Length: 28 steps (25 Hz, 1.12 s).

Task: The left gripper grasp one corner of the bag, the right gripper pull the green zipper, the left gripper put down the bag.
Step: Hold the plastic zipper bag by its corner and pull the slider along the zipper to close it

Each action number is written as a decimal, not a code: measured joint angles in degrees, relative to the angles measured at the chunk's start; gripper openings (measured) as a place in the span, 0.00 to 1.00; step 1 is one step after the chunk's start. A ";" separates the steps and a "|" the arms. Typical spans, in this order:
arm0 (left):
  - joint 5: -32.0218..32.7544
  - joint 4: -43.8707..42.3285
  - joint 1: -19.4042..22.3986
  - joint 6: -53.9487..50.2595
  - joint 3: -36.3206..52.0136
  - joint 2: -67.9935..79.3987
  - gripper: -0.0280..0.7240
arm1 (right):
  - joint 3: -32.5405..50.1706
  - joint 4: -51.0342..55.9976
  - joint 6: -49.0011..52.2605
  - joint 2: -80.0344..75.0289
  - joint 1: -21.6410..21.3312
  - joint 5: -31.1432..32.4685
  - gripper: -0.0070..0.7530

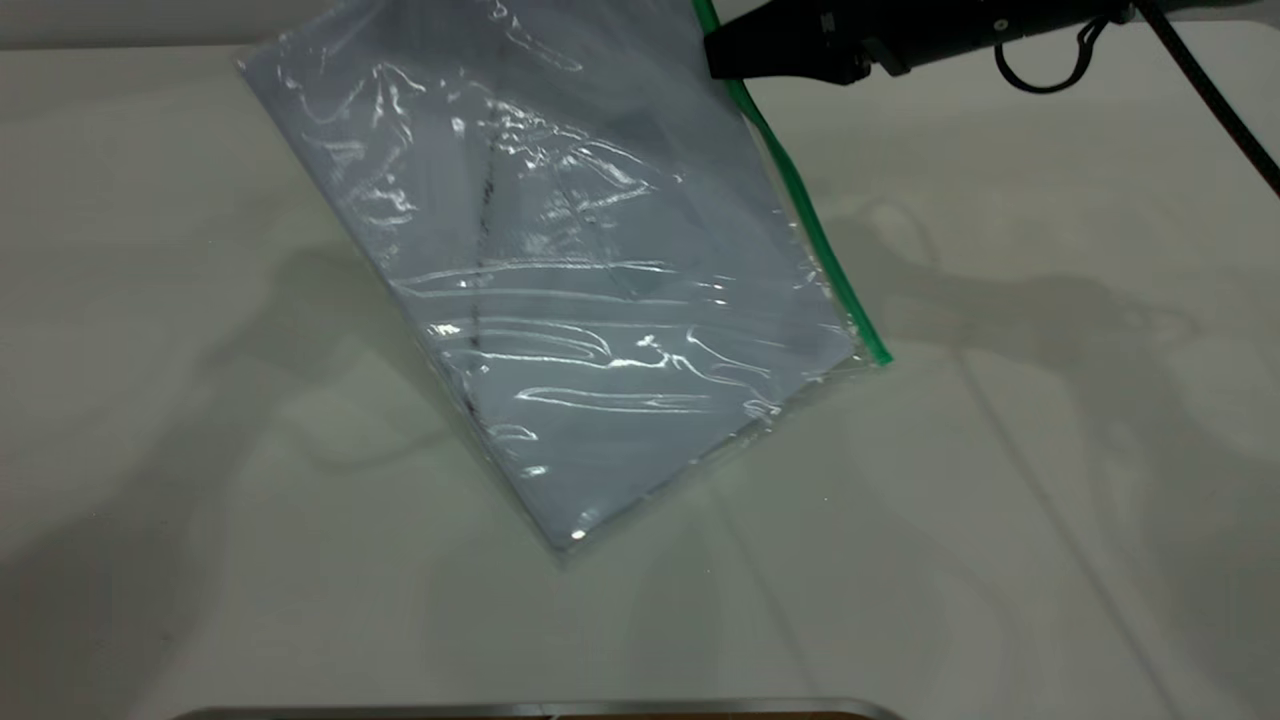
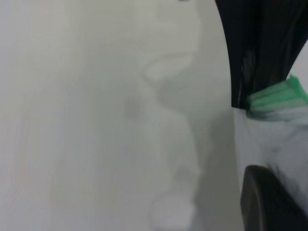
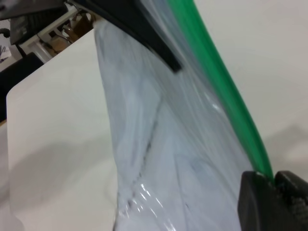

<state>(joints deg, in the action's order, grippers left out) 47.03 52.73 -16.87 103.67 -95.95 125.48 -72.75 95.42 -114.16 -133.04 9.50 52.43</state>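
The clear bag (image 1: pixel 580 300) with white paper inside is lifted and tilted, its lowest corner down by the table. The green zipper (image 1: pixel 810 235) runs along its right edge. My right gripper (image 1: pixel 715 55) reaches in from the upper right and is shut on the zipper near its upper end; the right wrist view shows its fingers (image 3: pixel 255 202) pinching the green strip (image 3: pixel 226 91). My left gripper is out of the exterior view. In the left wrist view it (image 2: pixel 250 130) is shut on the bag's corner (image 2: pixel 279 98), where the green strip ends. Its black jaw also shows in the right wrist view (image 3: pixel 139 29).
The white table (image 1: pixel 1000 450) lies under the bag. A metal edge (image 1: pixel 540 710) runs along the bottom of the exterior view. The right wrist view shows the table's far edge (image 3: pixel 29 86) with clutter beyond it.
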 joint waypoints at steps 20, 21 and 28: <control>-3.10 6.31 3.29 4.39 0.03 -1.40 0.11 | 0.01 -17.95 9.95 -4.16 -3.32 -9.25 0.06; -3.30 6.47 3.29 4.39 0.03 -1.40 0.11 | 0.01 -19.21 11.37 -4.16 -3.49 -9.75 0.06; -4.08 6.86 3.29 4.59 -0.03 -1.64 0.11 | 0.01 -24.68 18.29 -4.47 -3.98 -10.91 0.06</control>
<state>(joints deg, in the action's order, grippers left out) 42.95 59.60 -13.58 108.26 -95.99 123.84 -72.73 70.75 -95.87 -137.51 5.52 41.52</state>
